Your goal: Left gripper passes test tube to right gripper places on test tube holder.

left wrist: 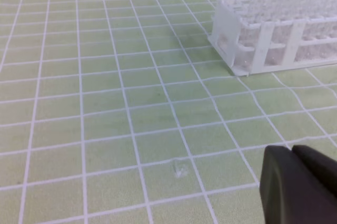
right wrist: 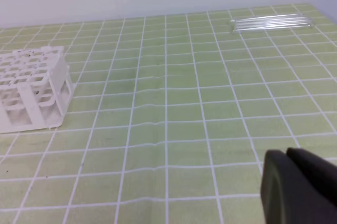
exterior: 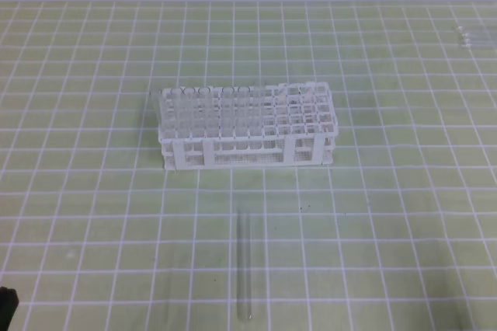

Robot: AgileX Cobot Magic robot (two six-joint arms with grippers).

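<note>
The green gridded table (exterior: 404, 191) carries the white test tube holder (exterior: 247, 125) near its middle, with the test tube (exterior: 244, 265) lying flat in front of it, well apart and untouched. Far right, what seems a bundle of spare tubes (right wrist: 271, 22) lies. The left gripper (left wrist: 297, 184) and right gripper (right wrist: 297, 184) hang low over bare table, jaws clenched on nothing.

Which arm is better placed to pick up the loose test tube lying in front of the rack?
Left. The test tube lies left of centre, in front of the test tube holder; the only arm part in the high view is at the bottom-left corner. Both tools are shut and empty.
</note>
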